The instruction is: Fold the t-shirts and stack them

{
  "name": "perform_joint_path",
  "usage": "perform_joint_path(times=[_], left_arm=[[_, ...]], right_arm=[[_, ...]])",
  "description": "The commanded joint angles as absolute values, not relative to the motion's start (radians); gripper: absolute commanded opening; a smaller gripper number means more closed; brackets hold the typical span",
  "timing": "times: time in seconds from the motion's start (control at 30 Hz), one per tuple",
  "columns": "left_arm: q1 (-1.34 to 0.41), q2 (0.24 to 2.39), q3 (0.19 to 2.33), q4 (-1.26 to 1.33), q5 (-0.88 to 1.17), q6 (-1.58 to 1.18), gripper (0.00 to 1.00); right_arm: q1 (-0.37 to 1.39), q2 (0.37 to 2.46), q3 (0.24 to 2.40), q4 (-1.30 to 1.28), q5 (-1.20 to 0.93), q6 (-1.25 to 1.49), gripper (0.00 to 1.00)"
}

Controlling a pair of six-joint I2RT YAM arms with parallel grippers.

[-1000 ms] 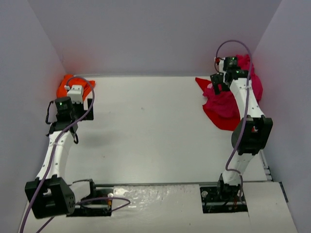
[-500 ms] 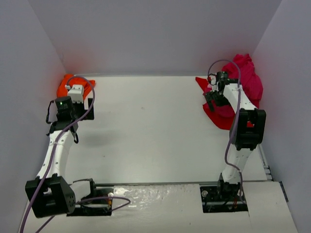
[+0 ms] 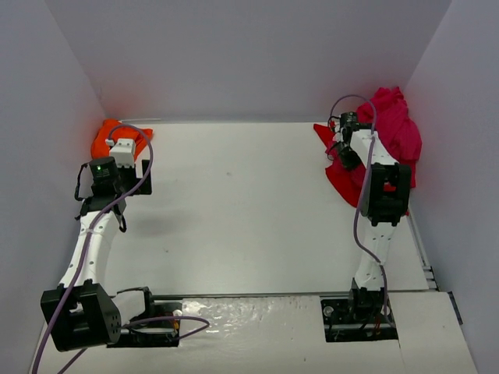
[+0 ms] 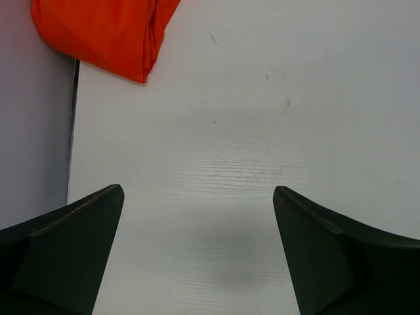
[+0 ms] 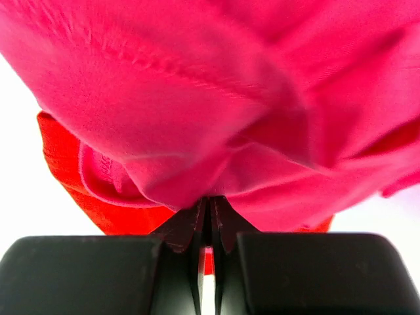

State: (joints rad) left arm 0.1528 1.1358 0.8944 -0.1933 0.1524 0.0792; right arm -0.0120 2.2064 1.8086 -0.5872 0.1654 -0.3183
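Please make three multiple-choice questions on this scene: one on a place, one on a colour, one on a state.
1. Where is the orange shirt? A) far left corner B) far right corner C) centre
2. What colour is the cloth in the right gripper? A) blue B) pink C) white
3. The left gripper is: A) shut on cloth B) shut, empty C) open, empty
Key: 1 A, top view shows it there; 2 B, pink shirt pinched in it; 3 C, fingers wide apart.
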Motion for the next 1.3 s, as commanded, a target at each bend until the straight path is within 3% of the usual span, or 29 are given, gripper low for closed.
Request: perform_joint_path(times=[0.0, 0.2, 0.4, 0.53, 0.6, 0.73, 0.8, 0.87, 0.9, 0.97, 1.07, 1.27], left_arm=[[0.161, 1.110, 0.914, -0.124, 0.151, 0.094, 0.97], [0.161, 1.115, 0.911, -0.121, 0.147, 0.094, 0.97], [0.160, 1.114, 0.915, -0.117, 0.140, 0.092, 0.97], [0.161, 1.110, 0.916, -0.119, 0.122, 0.096, 0.97], [0.160, 1.108, 0.909, -0.118, 0.118, 0.101, 0.97], [0.161, 1.120, 0.917, -0.115, 0.127, 0.094, 0.97], [0.160, 1.133, 0.925, -0.123, 0.133, 0.091, 0.97], [0.160, 1.138, 0.927, -0.126, 0.133, 0.091, 0.97], [0.161, 1.139, 0.926, -0.125, 0.133, 0.091, 0.97], [0.160, 1.139, 0.921, -0.118, 0.134, 0.095, 0.97], [0.160, 1.145, 0.921, -0.114, 0.135, 0.097, 0.97], [0.160, 1.151, 0.919, -0.120, 0.132, 0.103, 0.97]], right_arm=[[-0.006, 2.045, 1.930, -0.556, 0.237, -0.321, 0.00], [-0.006, 1.827, 2.171, -0.461, 0.245, -0.302, 0.00], [0.106, 1.678, 2.163, -0.507, -0.145, -0.297, 0.06], [0.186, 1.578, 2.120, -0.643, -0.569, -0.349, 0.11], [0.187, 1.490, 2.069, -0.698, -0.754, -0.402, 0.07], [0.186, 1.375, 1.995, -0.785, -0.834, -0.494, 0.00], [0.187, 1.325, 1.877, -0.782, -0.798, -0.517, 0.07], [0.189, 1.301, 1.788, -0.747, -0.671, -0.548, 0.63], [0.189, 1.299, 1.746, -0.724, -0.619, -0.543, 0.77], [0.190, 1.329, 1.678, -0.687, -0.500, -0.537, 0.93], [0.190, 1.410, 1.641, -0.655, -0.339, -0.527, 0.97], [0.185, 1.688, 1.652, -0.581, -0.030, -0.477, 0.87]])
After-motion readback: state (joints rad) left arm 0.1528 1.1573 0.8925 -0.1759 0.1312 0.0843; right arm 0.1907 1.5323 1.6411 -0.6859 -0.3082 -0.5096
